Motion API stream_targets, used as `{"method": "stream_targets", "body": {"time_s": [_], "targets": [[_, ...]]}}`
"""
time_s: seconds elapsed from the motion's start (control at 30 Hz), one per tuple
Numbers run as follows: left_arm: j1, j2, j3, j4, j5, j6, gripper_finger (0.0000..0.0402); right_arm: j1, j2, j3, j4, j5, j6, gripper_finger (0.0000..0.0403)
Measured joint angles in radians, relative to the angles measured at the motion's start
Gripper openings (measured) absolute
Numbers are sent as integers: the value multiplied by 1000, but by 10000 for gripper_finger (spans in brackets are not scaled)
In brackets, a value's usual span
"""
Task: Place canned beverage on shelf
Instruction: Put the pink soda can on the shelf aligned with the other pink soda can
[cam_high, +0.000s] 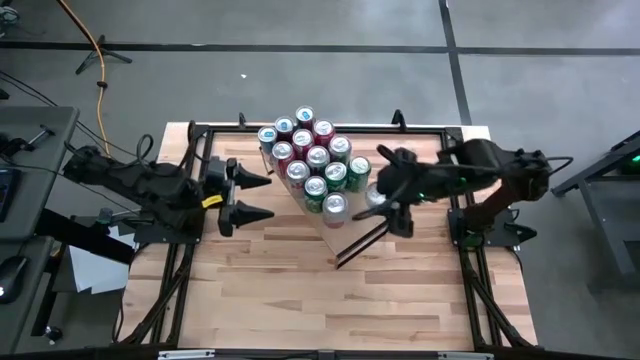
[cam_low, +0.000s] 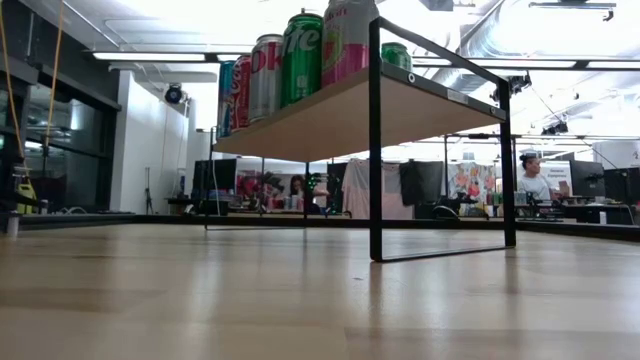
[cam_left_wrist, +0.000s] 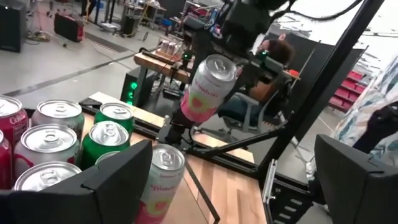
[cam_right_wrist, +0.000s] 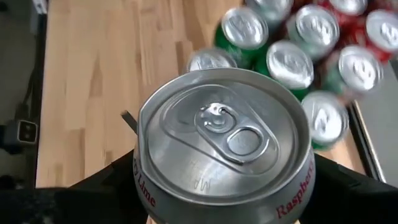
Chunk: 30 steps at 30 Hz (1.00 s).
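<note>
The shelf (cam_low: 400, 110) stands at the table's far middle with several red, green, blue and pink cans (cam_high: 310, 160) upright on its plank. Just right of that cluster my right gripper (cam_high: 382, 200) is shut on a pink-and-white canned beverage (cam_high: 373, 197), held tilted above the table beside the shelf's right end. The left wrist view shows this can (cam_left_wrist: 208, 87) in the air beyond the shelf's cans (cam_left_wrist: 62, 137). My left gripper (cam_high: 262, 197) stands open and level just left of the shelf, with nothing between its fingers (cam_left_wrist: 118, 180). My right gripper pinches the can's side wall (cam_right_wrist: 143, 180) between its two fingers, one on each side, just below the top rim. The fingers slant down from the table's right side and lie across the can. The can is lifted clear and tilted, its top (cam_right_wrist: 224, 130) toward the wrist.
Black rails (cam_high: 180, 280) run along the table's left and right sides, and the arm bases stand on them. Bare butcher-block tabletop (cam_high: 300, 290) lies in front of the shelf. In the low view a person (cam_low: 530, 175) sits in the room beyond.
</note>
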<state>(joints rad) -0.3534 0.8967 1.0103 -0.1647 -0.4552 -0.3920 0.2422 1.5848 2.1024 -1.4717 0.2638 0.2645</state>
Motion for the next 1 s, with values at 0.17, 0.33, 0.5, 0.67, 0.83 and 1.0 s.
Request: {"method": "stream_targets", "body": {"time_s": [0.17, 0.33, 0.5, 0.67, 0.83, 1.0], "targets": [[13, 1, 0, -1, 8, -17, 349, 44, -192, -339, 184, 38, 137, 278], [13, 7, 0, 0, 9, -17, 349, 46, -394, -699, 501, 47, 257, 278], [47, 22, 0, 2, 62, -17, 349, 28, -492, -882, 737, 56, 278, 278], [139, 48, -45, 82, 194, -10, 349, 7, -501, -896, 766, 53, 252, 278], [249, 58, -167, 284, 375, -56, 349, -13, -500, -875, 800, 53, 224, 278], [307, 21, -270, 429, 457, -105, 349, -13, -500, -861, 798, 56, 225, 278]]}}
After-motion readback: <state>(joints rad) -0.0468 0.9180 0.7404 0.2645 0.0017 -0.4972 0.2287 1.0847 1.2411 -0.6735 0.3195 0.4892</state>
